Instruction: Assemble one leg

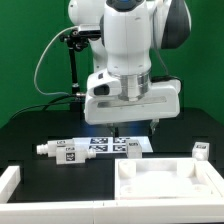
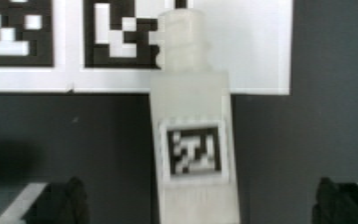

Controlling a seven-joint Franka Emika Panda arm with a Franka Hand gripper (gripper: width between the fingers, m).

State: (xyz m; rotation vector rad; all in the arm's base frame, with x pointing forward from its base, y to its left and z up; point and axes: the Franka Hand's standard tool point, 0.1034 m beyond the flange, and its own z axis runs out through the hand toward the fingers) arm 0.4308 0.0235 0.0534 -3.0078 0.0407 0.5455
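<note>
One leg point(image 2: 190, 110) is framed in the wrist view. It lies flat on the dark table point(image 2: 34, 130), and its narrow stud end overlaps the edge of the marker board point(image 2: 69, 45). Its tag point(image 2: 197, 153) is turned up to the camera.

The gripper point(image 2: 202, 205) is hung over it with the jaws apart. Two dark fingers point(image 2: 60, 203) are seen, one on each side of the leg body, and bare table shows between each finger and the plastic. Nothing is clamped. The step is judged as pre-grasp: the leg is lined up and not yet picked.

In the exterior view the hand is placed over the 3 o'clock end of the marker board, at roughly 12 o'clock of the tray-shaped part point(image 1: 160, 163). Three more legs are seen there:
- The two far-left legs lie at 9 o'clock of the board.
- The far-right leg point(image 1: 203, 150) lies at 3 o'clock, near the frame edge.

The framed leg sits in that view right under the gripper, at the board's 3 o'clock end, with its tag visible.

A straight descent is called for next. The jaws should then be closed across the leg's long sides near the tag, centred so the post is not twisted or pushed further onto the board. A lift and a carry toward 6 o'clock, to the tray-shaped part, would be expected after that. Mounting holes are seen in the tray's corners, but the seating spot cannot be named.
</note>
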